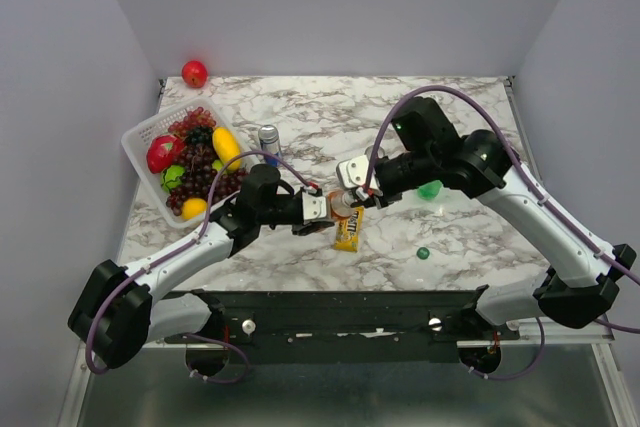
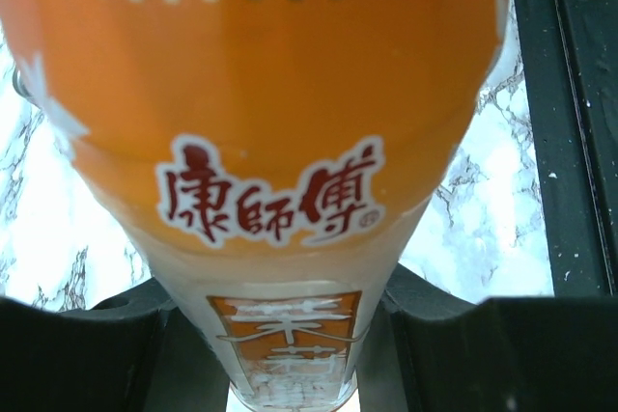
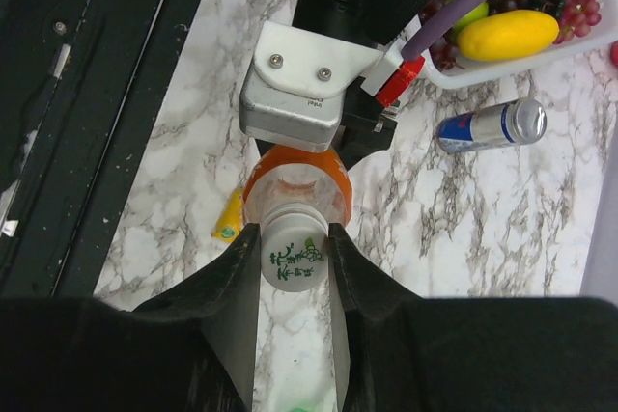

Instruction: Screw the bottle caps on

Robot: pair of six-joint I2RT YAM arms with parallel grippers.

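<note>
The right pincer is pinched on the white cap, which sits on the neck of the orange drink bottle. The left pincer clamps the bottle's body just beyond the right fingertips. A tilted cap could cross-thread, and a loose left grip could let the slick bottle spin with the twist, so the cap never tightens.

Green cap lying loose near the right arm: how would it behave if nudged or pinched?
The green cap looks tiny and plastic, so it is probably very light; a nudge would likely skid it across the smooth marble table. Being round and low, it may slip out of a pinch grip, and could roll if tipped on edge.
</note>
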